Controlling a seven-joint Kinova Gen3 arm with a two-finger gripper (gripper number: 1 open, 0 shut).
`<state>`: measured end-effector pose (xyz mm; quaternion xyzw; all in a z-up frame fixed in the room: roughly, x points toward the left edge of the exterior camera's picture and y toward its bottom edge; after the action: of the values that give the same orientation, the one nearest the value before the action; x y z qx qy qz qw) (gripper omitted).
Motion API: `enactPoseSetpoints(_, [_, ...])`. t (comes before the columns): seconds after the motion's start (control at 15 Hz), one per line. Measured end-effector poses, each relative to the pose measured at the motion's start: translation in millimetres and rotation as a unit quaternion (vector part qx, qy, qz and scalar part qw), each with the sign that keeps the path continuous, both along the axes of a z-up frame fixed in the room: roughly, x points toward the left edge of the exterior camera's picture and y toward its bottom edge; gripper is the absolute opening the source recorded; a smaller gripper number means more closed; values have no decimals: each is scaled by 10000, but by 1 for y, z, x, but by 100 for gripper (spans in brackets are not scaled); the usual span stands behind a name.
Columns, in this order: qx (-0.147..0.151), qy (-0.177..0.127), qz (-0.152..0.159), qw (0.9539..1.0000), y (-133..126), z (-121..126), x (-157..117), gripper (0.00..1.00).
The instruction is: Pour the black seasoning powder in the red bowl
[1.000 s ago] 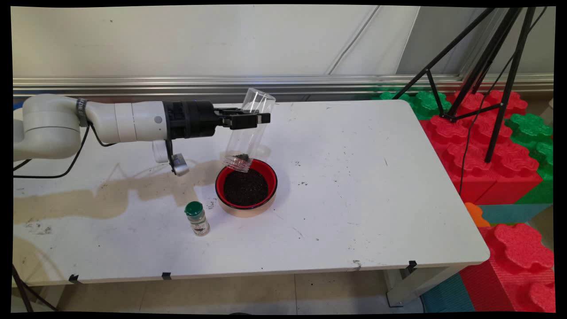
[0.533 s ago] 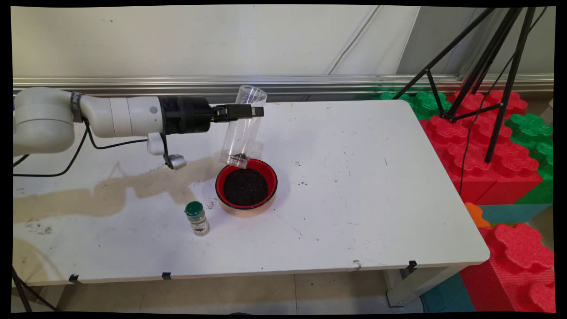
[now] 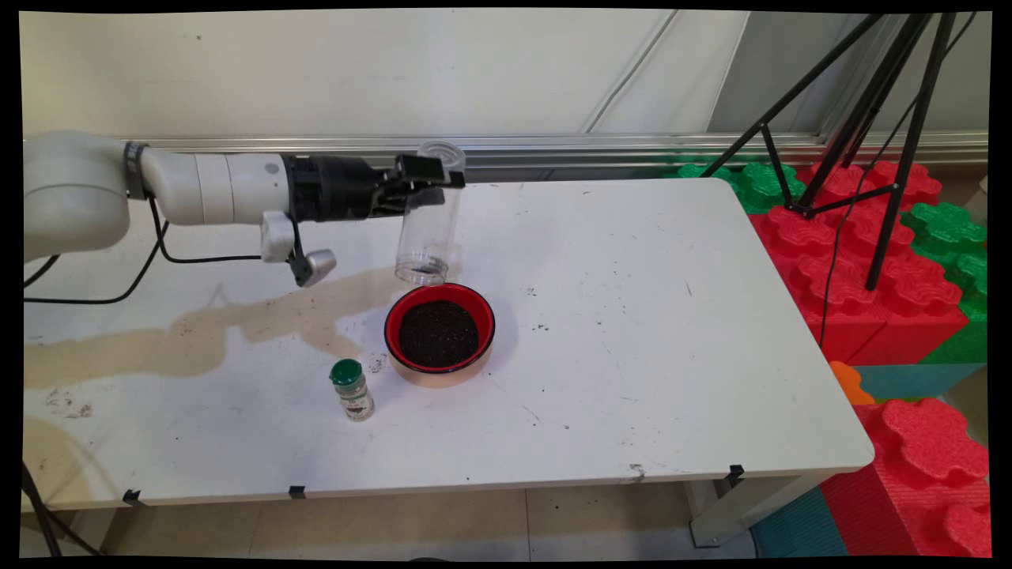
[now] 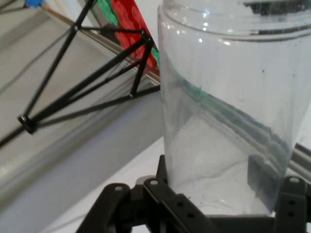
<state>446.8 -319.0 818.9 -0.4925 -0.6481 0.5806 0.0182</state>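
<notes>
Presently the gripper (image 3: 431, 180) is clamped on a clear plastic jar (image 3: 428, 229), held mouth-down and nearly vertical above the far rim of a red bowl (image 3: 439, 325) of dark granules. A green-capped spice bottle (image 3: 351, 389) stands just left of the bowl on the white table (image 3: 648, 332).

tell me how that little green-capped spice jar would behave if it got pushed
The spice jar stands upright, tall for its narrow base, so a push near the cap would probably tip it. Its round body suggests it would then roll across the table. It looks partly filled and small, so likely light enough to slide from a low nudge.
</notes>
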Motion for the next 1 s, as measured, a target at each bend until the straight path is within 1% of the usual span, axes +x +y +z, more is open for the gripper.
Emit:
enactPoseSetpoints(0.13, [325, 293, 196, 9989, -5, 7, 2, 0])
enactPoseSetpoints(0.27, [612, 564, 373, 9958, -11, 14, 5, 0])
enactPoseSetpoints(0.33, [730, 679, 447, 9940, -13, 18, 7, 0])
enactPoseSetpoints(0.4, [879, 823, 539, 9913, -16, 22, 8, 0])
enactPoseSetpoints(0.47, [1056, 997, 643, 9873, -19, 27, 11, 0])
enactPoseSetpoints(0.6, [1405, 1335, 840, 9774, -26, 36, 16, 0])
enactPoseSetpoints(0.67, [1600, 1525, 948, 9707, -30, 41, 19, 0])
enactPoseSetpoints(0.8, [1959, 1877, 1147, 9556, -38, 49, 26, 0])
enactPoseSetpoints(0.87, [2071, 1989, 1208, 9502, -40, 52, 28, 0])
enactPoseSetpoints(0.93, [2244, 2150, 1294, 9416, -44, 55, 32, 0])
enactPoseSetpoints(1.0, [2447, 2338, 1385, 9308, -48, 58, 36, 0])
